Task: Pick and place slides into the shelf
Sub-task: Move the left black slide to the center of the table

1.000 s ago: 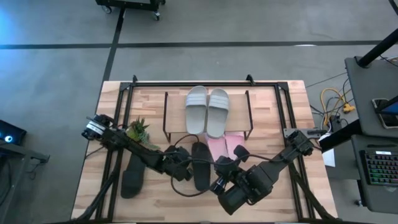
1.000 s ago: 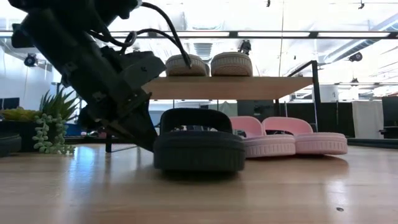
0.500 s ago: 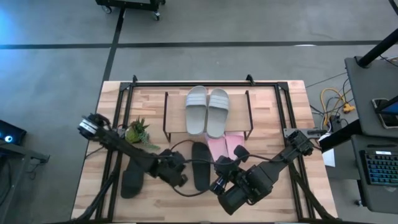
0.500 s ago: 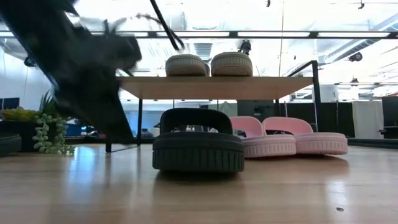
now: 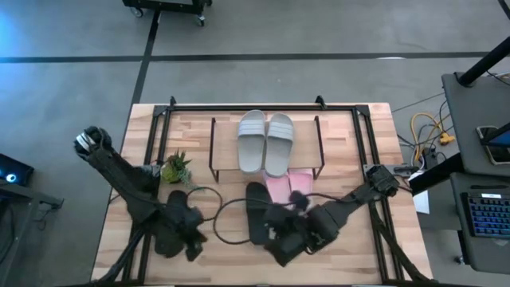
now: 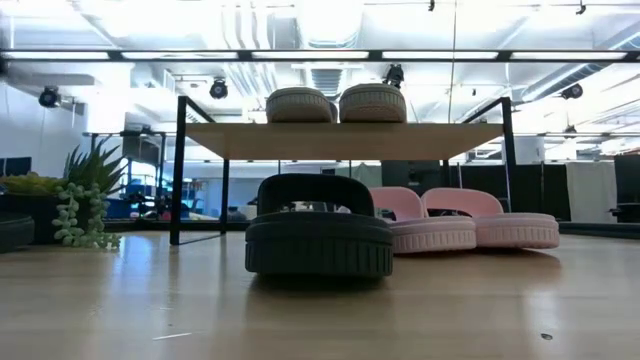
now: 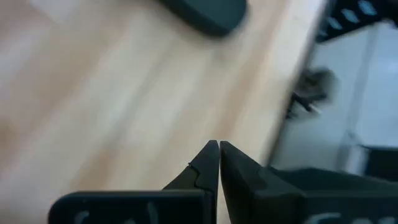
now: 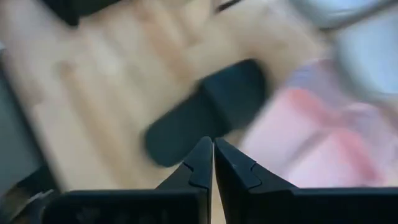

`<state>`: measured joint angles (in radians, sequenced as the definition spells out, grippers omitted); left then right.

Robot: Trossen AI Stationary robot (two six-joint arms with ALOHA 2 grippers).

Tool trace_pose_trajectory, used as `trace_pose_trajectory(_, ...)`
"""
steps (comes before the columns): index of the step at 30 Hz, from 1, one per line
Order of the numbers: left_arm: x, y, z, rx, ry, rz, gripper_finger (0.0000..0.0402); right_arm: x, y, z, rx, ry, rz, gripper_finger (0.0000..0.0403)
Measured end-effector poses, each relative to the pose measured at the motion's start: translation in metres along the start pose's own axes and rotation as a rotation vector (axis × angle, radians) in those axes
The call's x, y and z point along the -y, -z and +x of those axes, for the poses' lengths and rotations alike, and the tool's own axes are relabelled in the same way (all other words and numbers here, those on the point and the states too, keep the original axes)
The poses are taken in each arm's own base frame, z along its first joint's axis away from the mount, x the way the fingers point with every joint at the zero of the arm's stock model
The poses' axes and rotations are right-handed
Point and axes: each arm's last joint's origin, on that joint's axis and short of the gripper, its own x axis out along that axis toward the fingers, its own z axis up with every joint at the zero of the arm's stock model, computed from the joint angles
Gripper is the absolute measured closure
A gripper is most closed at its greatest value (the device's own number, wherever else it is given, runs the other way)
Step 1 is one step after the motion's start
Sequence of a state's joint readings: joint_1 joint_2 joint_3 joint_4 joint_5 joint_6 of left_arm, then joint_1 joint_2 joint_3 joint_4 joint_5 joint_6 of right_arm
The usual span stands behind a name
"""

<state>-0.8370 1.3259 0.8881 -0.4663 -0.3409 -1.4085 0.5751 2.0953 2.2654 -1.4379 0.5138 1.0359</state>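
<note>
Two pale grey-green slides (image 5: 265, 142) lie on the shelf's wooden top (image 6: 345, 140). Two pink slides (image 5: 289, 185) lie on the table under it, heels out (image 6: 460, 228). One black slide (image 5: 255, 209) lies in front of the shelf (image 6: 318, 238). The other black slide (image 5: 165, 233) lies at the near left, partly hidden by my left arm. My left gripper (image 5: 194, 241) is shut and empty, raised above that slide's right side. My right gripper (image 5: 269, 231) is shut and empty, raised over the middle black slide's near end (image 8: 205, 112). Neither gripper shows in the low view.
A small green potted plant (image 5: 177, 168) stands at the left, beside the shelf (image 6: 82, 195). The larger black frame (image 5: 151, 159) runs along the table's sides and back. Cables (image 5: 227, 209) trail between the arms. Bare wood lies along the near edge.
My left gripper has drawn away from the middle black slide toward the table's near left corner, rising out of the low view. My right gripper has shifted only a little, over the middle black slide. The slides have stayed where they were.
</note>
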Motion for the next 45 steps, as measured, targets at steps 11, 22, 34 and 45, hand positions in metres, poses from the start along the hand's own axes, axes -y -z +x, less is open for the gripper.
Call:
trace_pose_trajectory(11, 0.026, 0.084, -0.029, -0.178, 0.125, -0.118, 0.0402, -0.016, -0.042, 0.039, 0.044, -0.393, 0.006, 0.0392)
trace_pose_trajectory(22, 0.06, 0.16, -0.01, -0.188, 0.011, -0.082, 0.0402, -0.017, -0.073, 0.085, 0.168, -0.709, 0.101, 0.0392)
trace_pose_trajectory(34, 0.042, 0.145, -0.003, -0.037, -0.366, -0.165, 0.0402, -0.012, -0.064, 0.104, 0.127, -0.657, 0.102, 0.0379)
trace_pose_trajectory(45, 0.017, 0.088, -0.05, 0.002, -0.686, -0.105, 0.0402, -0.011, -0.064, 0.104, 0.127, -0.65, 0.096, 0.038)
